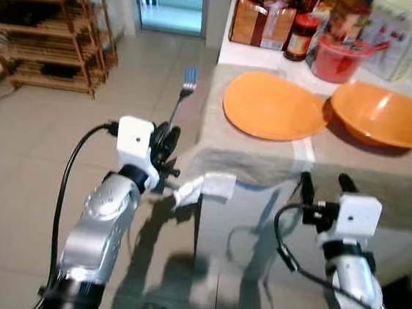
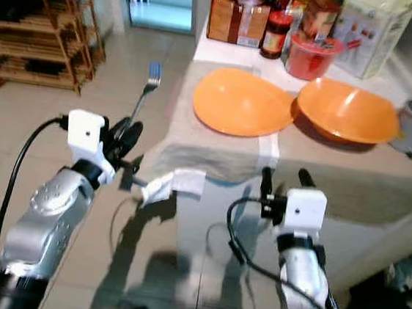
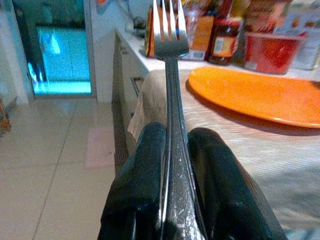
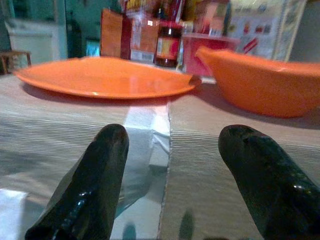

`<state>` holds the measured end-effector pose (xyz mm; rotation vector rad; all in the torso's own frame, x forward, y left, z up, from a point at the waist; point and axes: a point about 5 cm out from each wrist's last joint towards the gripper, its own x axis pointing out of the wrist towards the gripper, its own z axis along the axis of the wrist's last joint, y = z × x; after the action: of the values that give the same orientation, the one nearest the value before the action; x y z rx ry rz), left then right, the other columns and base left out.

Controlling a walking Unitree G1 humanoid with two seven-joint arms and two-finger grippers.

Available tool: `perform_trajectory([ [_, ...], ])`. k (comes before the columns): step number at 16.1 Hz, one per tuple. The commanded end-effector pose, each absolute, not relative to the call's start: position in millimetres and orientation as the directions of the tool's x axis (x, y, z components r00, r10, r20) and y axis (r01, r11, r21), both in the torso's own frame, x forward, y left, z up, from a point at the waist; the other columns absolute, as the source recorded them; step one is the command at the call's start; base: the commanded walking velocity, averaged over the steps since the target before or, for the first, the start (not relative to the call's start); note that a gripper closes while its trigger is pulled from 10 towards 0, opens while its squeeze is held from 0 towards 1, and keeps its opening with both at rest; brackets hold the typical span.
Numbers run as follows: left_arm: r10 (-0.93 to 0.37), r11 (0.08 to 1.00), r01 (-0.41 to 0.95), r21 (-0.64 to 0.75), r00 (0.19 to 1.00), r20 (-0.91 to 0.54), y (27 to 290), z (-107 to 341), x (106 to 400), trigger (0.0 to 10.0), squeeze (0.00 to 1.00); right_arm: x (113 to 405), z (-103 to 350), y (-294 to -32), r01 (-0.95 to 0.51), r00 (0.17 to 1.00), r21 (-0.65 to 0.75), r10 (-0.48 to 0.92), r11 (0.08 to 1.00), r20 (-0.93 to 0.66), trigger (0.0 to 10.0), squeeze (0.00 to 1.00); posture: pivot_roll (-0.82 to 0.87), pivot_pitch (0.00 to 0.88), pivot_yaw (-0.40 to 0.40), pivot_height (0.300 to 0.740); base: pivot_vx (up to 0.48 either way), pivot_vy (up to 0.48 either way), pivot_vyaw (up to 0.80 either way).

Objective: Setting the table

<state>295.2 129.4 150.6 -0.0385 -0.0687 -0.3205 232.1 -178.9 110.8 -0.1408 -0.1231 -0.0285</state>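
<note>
The left end effector [image 1: 167, 144] pinches a metal fork [image 1: 181, 99] by its handle, tines pointing up and away beyond the fingertips, off the table's [image 1: 381, 169] left edge. The orange plate [image 1: 274, 106] lies ahead and to its right. The right end effector [image 1: 327, 184], fingers spread and holding nothing, sits at the table's near edge; an orange bowl [image 1: 384, 114] lies beyond it.
</note>
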Motion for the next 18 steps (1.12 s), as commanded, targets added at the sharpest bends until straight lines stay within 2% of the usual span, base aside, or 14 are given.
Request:
perform_trajectory([
  [1,-0.313,0.948,0.317,-0.028,0.945,0.095,130,156,295,0.0,0.0,235,111,-180,0.037,0.992,-0.14,-0.02,0.99,0.122,10.0,0.0,-0.03,0.008,0.034,0.74,0.0,0.0,0.0],
  [5,-0.325,0.944,0.33,-0.03,0.94,0.105,127,158,293,0.0,0.0,234,109,-180,0.037,0.993,-0.144,-0.021,0.989,0.113,10.0,0.0,-0.03,0.014,0.034,0.74,0.0,0.0,0.0],
  [18,-0.354,0.931,0.363,-0.049,0.926,0.134,120,163,292,0.0,0.0,237,109,-185,0.045,0.993,-0.155,-0.028,0.987,0.11,10.0,0.0,-0.04,0.017,0.037,0.74,0.0,-0.472,0.0],
])
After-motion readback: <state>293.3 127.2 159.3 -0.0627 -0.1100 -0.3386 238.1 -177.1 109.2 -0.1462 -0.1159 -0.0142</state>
